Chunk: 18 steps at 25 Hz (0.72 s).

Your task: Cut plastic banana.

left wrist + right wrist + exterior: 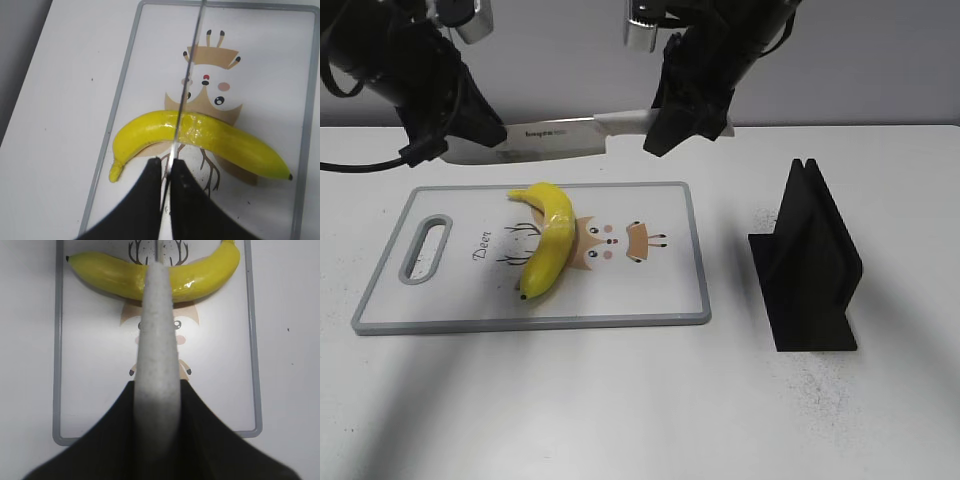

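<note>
White tabletop (620, 400), banana (548, 250) lying on cutting board (650, 290), knife (560, 135) held level above it, left gripper (167, 172) jaws closed on blade, right gripper (156, 405) jaws clamping handle, black stand (810, 265) at right.

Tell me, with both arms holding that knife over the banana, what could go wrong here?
The plastic banana lies loose and slanted on the cutting board, with nothing pinning it, so it might roll or slide when the knife presses down. Also, the left pincer grips only the thin blade tip while the right pincer holds the handle, so uneven lowering could twist the blade.
</note>
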Available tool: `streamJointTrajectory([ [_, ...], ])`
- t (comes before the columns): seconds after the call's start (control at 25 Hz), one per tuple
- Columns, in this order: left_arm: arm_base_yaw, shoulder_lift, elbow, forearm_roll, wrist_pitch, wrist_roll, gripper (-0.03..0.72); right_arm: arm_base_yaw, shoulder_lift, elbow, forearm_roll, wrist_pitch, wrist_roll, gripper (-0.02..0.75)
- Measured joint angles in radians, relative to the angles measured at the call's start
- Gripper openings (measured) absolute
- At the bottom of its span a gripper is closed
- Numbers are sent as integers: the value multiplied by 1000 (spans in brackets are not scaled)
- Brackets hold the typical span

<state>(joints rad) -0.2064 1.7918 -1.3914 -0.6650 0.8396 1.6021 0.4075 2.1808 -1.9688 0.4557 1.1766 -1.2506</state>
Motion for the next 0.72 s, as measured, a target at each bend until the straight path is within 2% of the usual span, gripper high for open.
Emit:
streamJointTrajectory([
  [0.12,0,0,0,-13,0,0,11,0,0,0,-5,2,0,162],
  [0.2,0,0,0,-24,-7,-5,59,0,0,0,-6,8,5,162],
  [0.32,4,-5,0,-43,-29,-19,249,0,0,0,-27,24,17,162],
  [0.44,8,-11,0,-51,-35,-24,516,-1,0,1,-46,34,17,160],
  [0.48,8,-14,0,-56,-35,-24,559,-1,0,1,-46,35,18,160],
  [0.56,8,-23,0,-65,-45,-25,604,-1,0,1,-46,35,18,160],
  [0.72,8,-64,0,-80,-71,-37,613,-1,0,1,-46,36,27,160],
])
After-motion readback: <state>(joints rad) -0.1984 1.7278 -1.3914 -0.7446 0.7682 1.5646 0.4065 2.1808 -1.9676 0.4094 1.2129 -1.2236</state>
